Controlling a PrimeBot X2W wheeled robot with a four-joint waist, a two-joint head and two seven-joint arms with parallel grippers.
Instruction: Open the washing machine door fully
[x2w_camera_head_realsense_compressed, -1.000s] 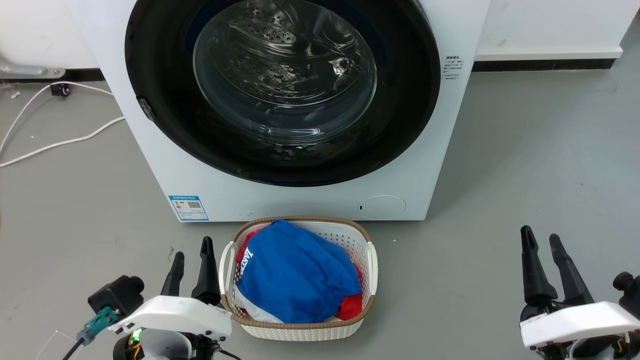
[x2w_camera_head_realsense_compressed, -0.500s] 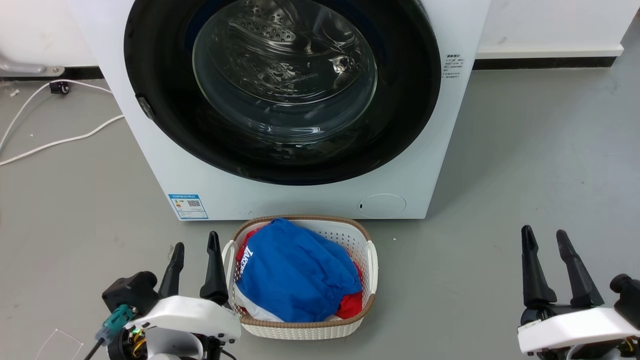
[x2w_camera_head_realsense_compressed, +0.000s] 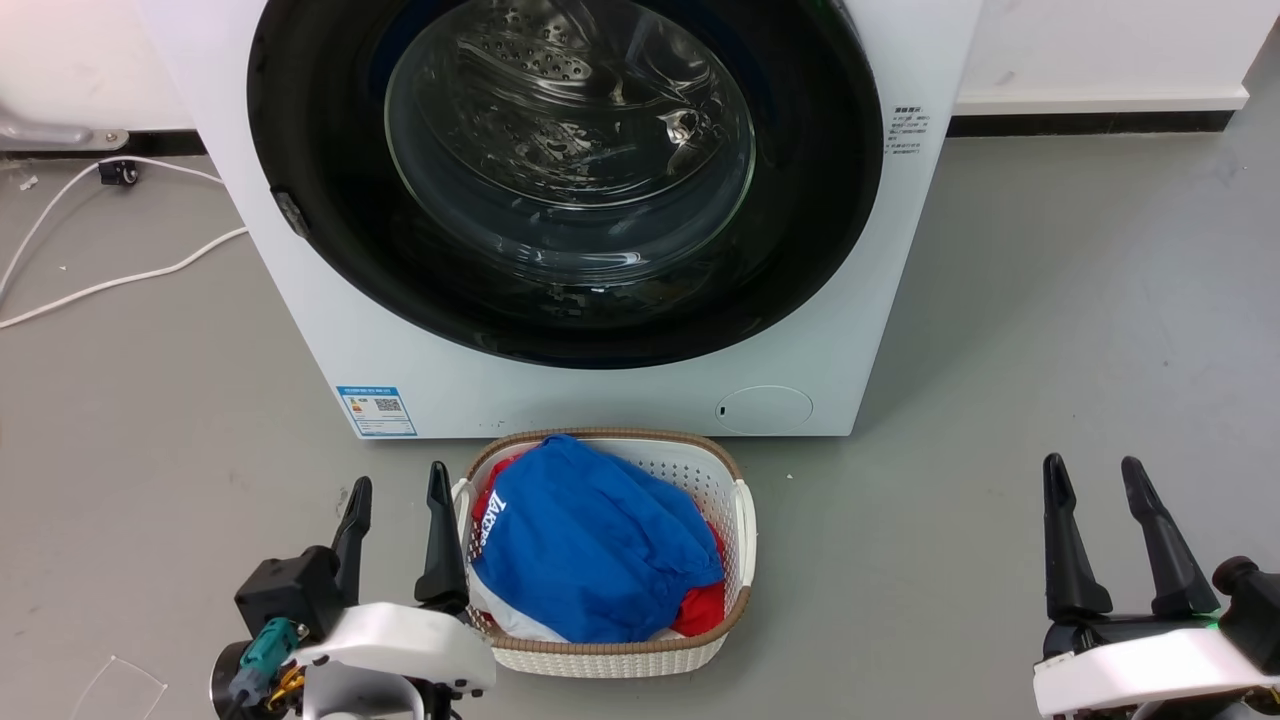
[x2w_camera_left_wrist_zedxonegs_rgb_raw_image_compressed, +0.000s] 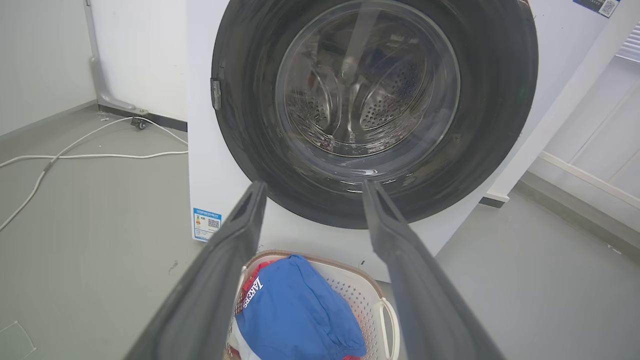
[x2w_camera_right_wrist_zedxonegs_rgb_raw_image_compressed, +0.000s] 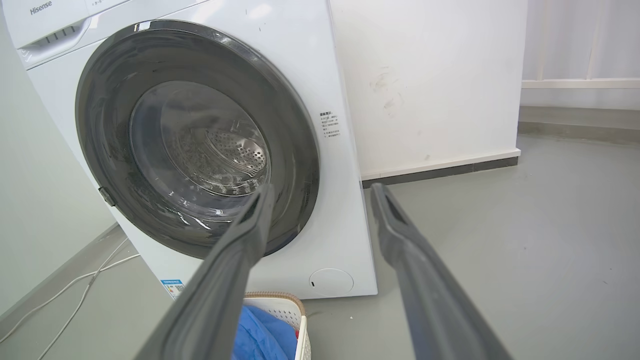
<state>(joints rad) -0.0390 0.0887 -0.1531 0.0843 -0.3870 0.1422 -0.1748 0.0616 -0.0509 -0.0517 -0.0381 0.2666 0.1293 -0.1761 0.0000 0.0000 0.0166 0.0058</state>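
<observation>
Rising at lower left, the left gripper (x2w_camera_head_realsense_compressed: 398, 482) stands spread just beside the white woven-rim laundry basket (x2w_camera_head_realsense_compressed: 742, 520). Ahead, the glossy black-rimmed round glass washing machine door (x2w_camera_head_realsense_compressed: 800, 250) lies shut on the white box-shaped washing machine (x2w_camera_head_realsense_compressed: 600, 400). Far right, the right gripper (x2w_camera_head_realsense_compressed: 1092, 468) points upward, fingers parted.

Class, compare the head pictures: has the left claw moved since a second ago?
Yes. The left claw has shifted right, closer to the laundry basket.

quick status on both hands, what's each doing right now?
Left hand: open, holding nothing.
Right hand: open, holding nothing.
</observation>
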